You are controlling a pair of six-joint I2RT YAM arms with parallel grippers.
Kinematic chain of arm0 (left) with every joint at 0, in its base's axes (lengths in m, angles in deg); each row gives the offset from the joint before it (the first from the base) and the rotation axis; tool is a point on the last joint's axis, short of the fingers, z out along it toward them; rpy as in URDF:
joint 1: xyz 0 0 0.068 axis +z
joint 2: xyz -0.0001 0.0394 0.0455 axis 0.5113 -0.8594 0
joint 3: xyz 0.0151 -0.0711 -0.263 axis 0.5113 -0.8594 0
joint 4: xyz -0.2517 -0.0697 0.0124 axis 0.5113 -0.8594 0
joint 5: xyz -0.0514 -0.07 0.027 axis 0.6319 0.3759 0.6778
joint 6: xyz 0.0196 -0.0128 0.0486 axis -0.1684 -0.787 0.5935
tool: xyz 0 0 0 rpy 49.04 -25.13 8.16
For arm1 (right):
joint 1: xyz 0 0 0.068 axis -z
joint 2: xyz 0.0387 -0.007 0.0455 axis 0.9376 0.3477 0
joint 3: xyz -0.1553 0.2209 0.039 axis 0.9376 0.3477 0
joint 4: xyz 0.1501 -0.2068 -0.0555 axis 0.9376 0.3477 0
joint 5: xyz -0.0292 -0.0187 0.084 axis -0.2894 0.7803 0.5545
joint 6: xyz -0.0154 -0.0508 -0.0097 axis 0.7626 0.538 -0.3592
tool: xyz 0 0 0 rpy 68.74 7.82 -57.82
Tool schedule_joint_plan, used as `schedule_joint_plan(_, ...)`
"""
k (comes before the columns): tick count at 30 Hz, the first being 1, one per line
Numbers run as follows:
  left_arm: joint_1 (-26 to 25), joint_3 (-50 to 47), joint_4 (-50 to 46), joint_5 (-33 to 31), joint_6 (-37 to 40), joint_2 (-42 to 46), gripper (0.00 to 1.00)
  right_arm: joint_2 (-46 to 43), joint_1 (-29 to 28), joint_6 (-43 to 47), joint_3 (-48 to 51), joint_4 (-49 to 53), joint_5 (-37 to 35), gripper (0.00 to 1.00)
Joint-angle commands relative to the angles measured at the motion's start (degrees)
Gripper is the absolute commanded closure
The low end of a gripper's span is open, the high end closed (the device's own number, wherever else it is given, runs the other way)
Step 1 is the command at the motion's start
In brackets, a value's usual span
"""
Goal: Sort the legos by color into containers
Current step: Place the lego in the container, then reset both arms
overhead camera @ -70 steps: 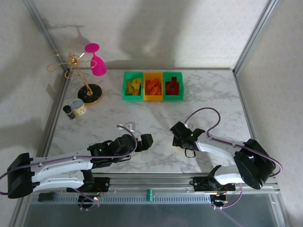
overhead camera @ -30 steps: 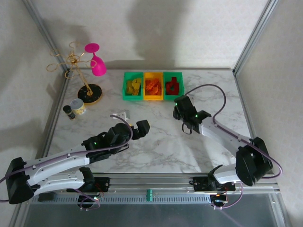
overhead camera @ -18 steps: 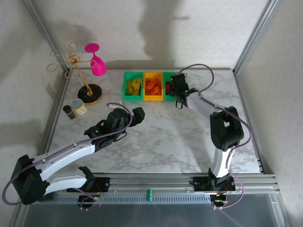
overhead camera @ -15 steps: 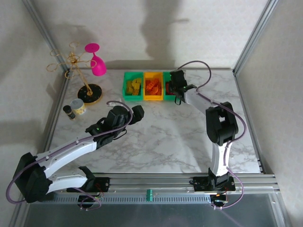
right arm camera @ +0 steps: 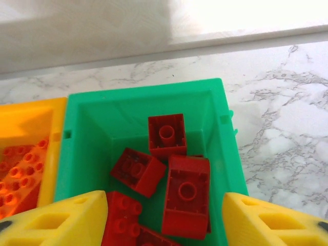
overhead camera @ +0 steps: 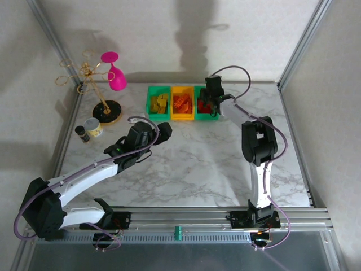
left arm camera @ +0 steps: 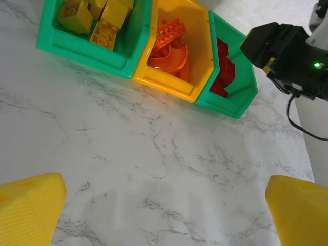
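Note:
Three bins stand in a row at the back. The left green bin (overhead camera: 158, 115) (left arm camera: 77, 50) holds yellow legos (left arm camera: 105, 18). Orange legos (left arm camera: 171, 48) fill the yellow-orange bin (overhead camera: 182, 117) (left arm camera: 166, 84). In the right green bin (overhead camera: 206, 117) (right arm camera: 154, 102) lie several red legos (right arm camera: 187, 197) (left arm camera: 223, 72). My right gripper (overhead camera: 209, 97) (right arm camera: 165, 221) hovers open over the red legos, its yellow fingers (right arm camera: 56, 220) wide apart and touching none. My left gripper (overhead camera: 164, 130) (left arm camera: 164, 215) stands open over bare marble just in front of the bins, nothing between its fingers (left arm camera: 31, 205).
A gold wire stand (overhead camera: 106, 110) with a pink glass (overhead camera: 114, 72) stands at the back left. Beside it are a small round cup (overhead camera: 93, 127) and a dark little bottle (overhead camera: 82, 134). Metal frame posts (overhead camera: 299, 48) border the table.
My right arm has swung from the table's middle up to the right green bin. My left arm has stretched forward toward the bins.

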Motion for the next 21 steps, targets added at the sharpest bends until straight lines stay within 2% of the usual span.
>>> schedule_joint_plan(1,0.6,0.9,-0.5,-2.1,0.2,4.2,0.0,-11.3,-0.1,-0.1,5.3,-2.6,0.7,0.3)
schedule_joint_plan(4,1.5,-0.2,-2.1,-7.5,1.7,7.5,0.0,-20.0,0.3,-1.3,14.5,-5.8,-0.1,0.15)
schedule_joint_plan(7,4.0,0.3,-6.5,-17.6,3.5,9.9,0.0,-29.2,1.6,-3.4,25.0,-9.5,-1.9,0.02)
schedule_joint_plan(12,11.6,-3.4,-2.6,-29.3,12.1,12.4,0.0,-40.3,4.4,-5.2,41.2,-14.2,-9.3,0.01)
schedule_joint_plan(15,19.0,-8.7,6.6,-33.5,17.7,11.1,0.0,-44.4,4.7,-3.1,50.6,-19.3,-17.7,0.02)
schedule_joint_plan(18,26.1,-15.8,23.2,-28.7,24.2,7.9,0.0,-45.0,5.6,-0.7,57.1,-22.7,-24.8,0.02)
schedule_joint_plan(21,30.3,-21.1,36.2,-27.0,26.2,2.6,0.0,-43.6,7.7,2.0,63.5,-32.0,-25.4,0.02)
